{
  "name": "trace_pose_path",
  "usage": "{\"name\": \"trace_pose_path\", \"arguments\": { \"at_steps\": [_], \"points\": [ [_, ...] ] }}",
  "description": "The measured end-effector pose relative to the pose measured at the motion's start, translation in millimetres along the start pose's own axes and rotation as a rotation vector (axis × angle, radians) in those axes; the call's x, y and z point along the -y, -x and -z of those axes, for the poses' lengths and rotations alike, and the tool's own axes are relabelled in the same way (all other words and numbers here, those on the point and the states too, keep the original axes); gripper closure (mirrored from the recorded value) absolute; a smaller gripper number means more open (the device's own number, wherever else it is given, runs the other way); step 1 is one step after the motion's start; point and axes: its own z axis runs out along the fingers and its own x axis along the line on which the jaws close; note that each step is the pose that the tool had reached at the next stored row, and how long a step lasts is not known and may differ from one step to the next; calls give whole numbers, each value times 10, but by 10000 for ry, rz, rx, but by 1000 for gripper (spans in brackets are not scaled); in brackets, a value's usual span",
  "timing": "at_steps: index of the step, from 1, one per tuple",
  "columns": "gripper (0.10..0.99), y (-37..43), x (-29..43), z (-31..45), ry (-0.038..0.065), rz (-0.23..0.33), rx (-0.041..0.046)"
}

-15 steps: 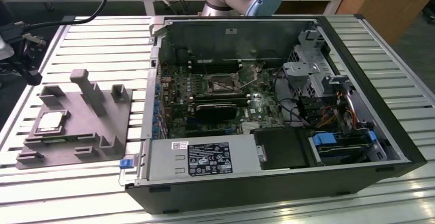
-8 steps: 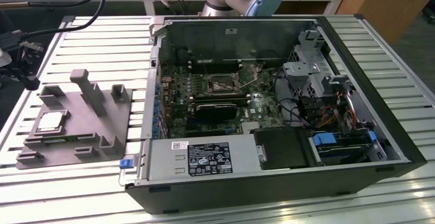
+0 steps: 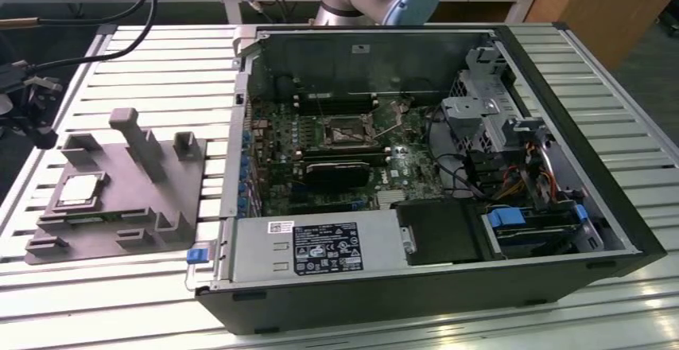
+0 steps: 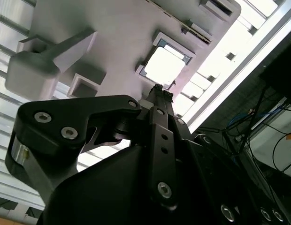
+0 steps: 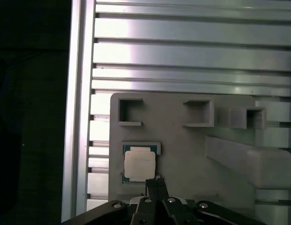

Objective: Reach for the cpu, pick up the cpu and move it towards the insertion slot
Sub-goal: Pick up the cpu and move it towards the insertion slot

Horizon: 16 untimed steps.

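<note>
Cpu [image 5: 139, 165] lies flat in a recess of the grey fixture tray [image 5: 192, 154] on the slatted desk [image 5: 192, 51]; in the first wrist view we see the gripper [image 5: 155, 182] just beside it, jaws together, holding nothing.

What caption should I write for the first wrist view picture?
The claw hangs close to the cpu, which sits in a pocket of the grey tray.
</note>
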Motion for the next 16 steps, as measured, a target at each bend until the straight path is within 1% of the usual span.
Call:
{"name": "trace_pose_path", "arguments": {
  "at_steps": [4,7,16],
  "points": [
    [980,-64,8,-69,-1,0,9],
    [980,-95,17,-124,0,1,17],
    [980,-104,74,-284,2,0,16]
  ]
}}
